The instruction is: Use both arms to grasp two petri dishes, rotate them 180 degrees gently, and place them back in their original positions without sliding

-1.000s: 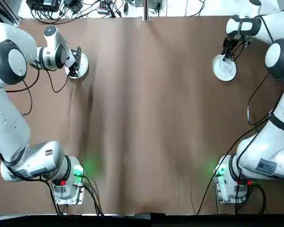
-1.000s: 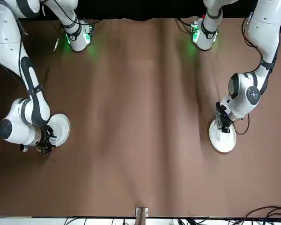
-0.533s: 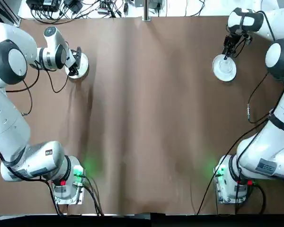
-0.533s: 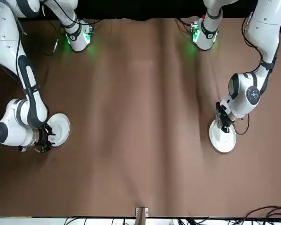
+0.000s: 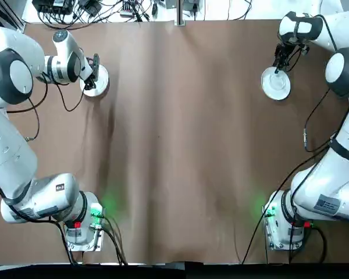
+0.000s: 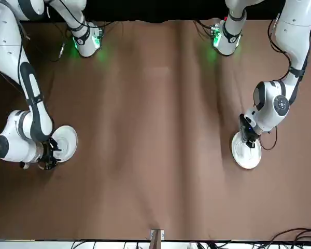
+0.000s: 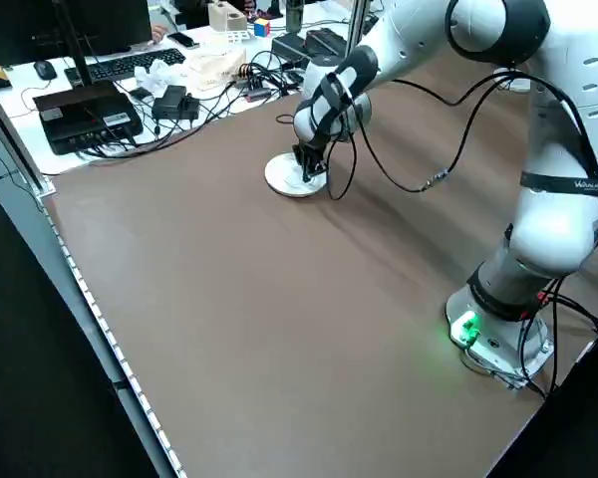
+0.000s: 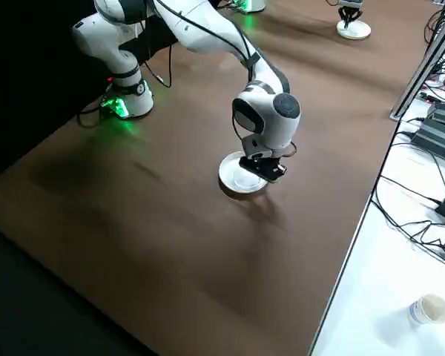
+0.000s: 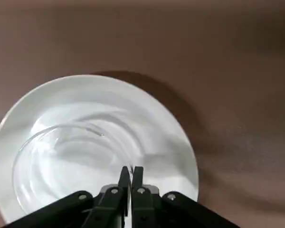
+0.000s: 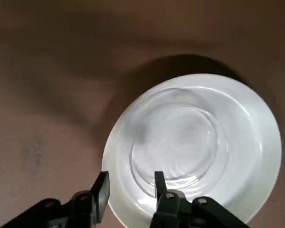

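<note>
Though overhead hides it, wrist view reveals clear dish (image 9: 61, 161).

A brown cover (image 5: 174, 145) spreads wide; beyond it, a white desk (image 7: 40, 100) — monitor (image 7: 70, 25), keyboard (image 7: 135, 65), tangled cables; a cup (image 8: 430, 309) sits on white surface.

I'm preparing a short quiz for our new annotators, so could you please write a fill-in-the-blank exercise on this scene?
1. Under the left dish and the right dish alike is a round white ____.
2. The left gripper is closed at its dish's ____.
3. The right gripper, by contrast, is ____.
4. The colour of the table is ____.

Missing words: plate; rim; open; brown.
</note>
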